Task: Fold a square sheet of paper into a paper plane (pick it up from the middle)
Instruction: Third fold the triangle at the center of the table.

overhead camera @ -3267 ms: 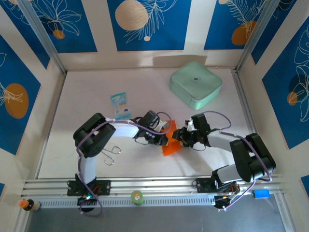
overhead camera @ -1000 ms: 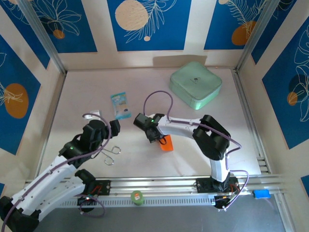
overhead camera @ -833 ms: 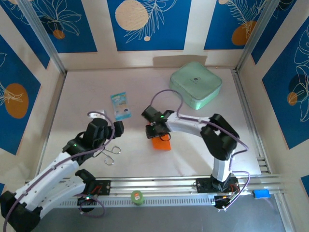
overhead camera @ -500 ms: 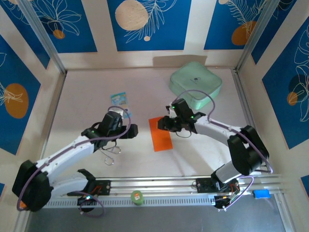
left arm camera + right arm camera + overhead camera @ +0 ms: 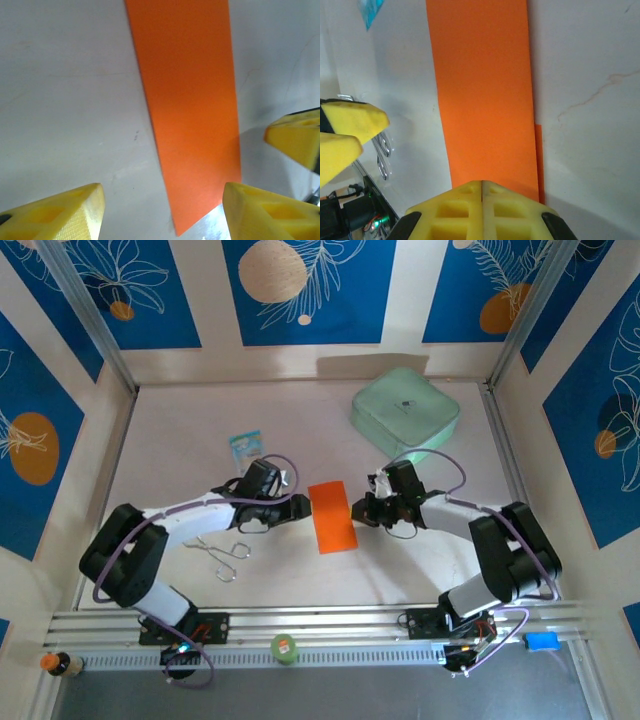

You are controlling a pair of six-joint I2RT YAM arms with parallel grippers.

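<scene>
Paper (image 5: 332, 518) flat | left hand (image 5: 302, 507) spread beside it | right hand (image 5: 481, 197) pressed together | packet (image 5: 246, 446), box (image 5: 405, 416) apart

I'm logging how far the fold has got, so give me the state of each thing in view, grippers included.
square sheet of paper: folded into a narrow strip, lying flat.
left gripper: open, one finger on each side of the strip.
right gripper: shut, tips at the strip's edge.
mint-green box: closed.
blue-and-white packet: lying flat, untouched.
</scene>
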